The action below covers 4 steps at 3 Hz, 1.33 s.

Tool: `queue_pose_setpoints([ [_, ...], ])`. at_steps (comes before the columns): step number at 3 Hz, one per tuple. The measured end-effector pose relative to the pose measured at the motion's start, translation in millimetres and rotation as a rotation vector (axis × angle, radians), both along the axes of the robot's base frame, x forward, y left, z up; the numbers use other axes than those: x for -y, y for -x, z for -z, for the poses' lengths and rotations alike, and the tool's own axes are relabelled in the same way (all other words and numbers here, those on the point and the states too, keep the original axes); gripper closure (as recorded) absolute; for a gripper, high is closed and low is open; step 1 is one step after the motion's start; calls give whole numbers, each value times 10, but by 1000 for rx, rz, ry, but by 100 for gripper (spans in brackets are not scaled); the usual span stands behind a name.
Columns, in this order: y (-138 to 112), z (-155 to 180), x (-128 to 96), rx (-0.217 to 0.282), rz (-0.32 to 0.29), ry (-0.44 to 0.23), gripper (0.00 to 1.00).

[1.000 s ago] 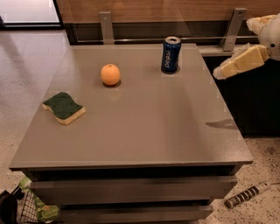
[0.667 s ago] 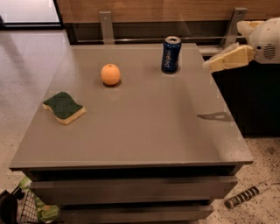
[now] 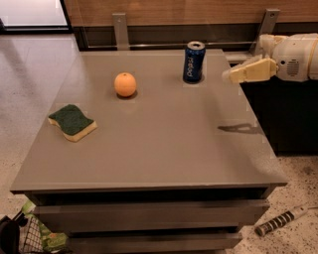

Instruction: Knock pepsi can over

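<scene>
At the bottom edge of the frame, a grey table [image 3: 159, 154] showed two drawer-like fronts below its top. A dark wire basket [image 3: 22, 240] holding something green sat at the lower left corner, and a slim black-and-silver cylindrical object [image 3: 280, 221] lay on the speckled floor at the lower right. On the smooth grey top, a sponge [image 3: 72, 122], green on top and yellow beneath, lay flat towards the left edge. A thin dark shadow [image 3: 240, 129] fell on the surface towards the right edge. Further back, left of centre, an orange [image 3: 125, 84] rested on the table, well apart from the sponge. Beyond it, in the upper centre of the frame, the pepsi can [image 3: 194, 62] stood upright near the far edge of the table, dark blue with white lettering down its side and a silver top. To the right of the can, at about the height of its lower half, the cream-coloured gripper [image 3: 229, 76] hung above the table's far right corner, pointing left at the can with a clear gap between them. Whether the gripper was open or closed could not be told from this side-on angle. It extended from a white arm housing [image 3: 298, 57] at the upper right edge. Behind everything ran a wood-panelled wall [image 3: 198, 12] with two grey metal brackets [image 3: 119, 30].
</scene>
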<state>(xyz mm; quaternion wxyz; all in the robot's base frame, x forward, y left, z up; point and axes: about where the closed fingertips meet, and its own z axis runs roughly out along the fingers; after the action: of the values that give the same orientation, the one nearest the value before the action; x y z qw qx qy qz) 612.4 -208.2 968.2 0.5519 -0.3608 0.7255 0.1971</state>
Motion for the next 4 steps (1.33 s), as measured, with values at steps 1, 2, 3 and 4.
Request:
queue_pose_setpoints([
  [1,-284,80,15,21,30,-23,0],
  [2,-736,223,114,55,65,-68,0],
  [3,-1115,317,144,81,72,-104,0],
  [4,-1403,403,95,81,54,-129,0],
])
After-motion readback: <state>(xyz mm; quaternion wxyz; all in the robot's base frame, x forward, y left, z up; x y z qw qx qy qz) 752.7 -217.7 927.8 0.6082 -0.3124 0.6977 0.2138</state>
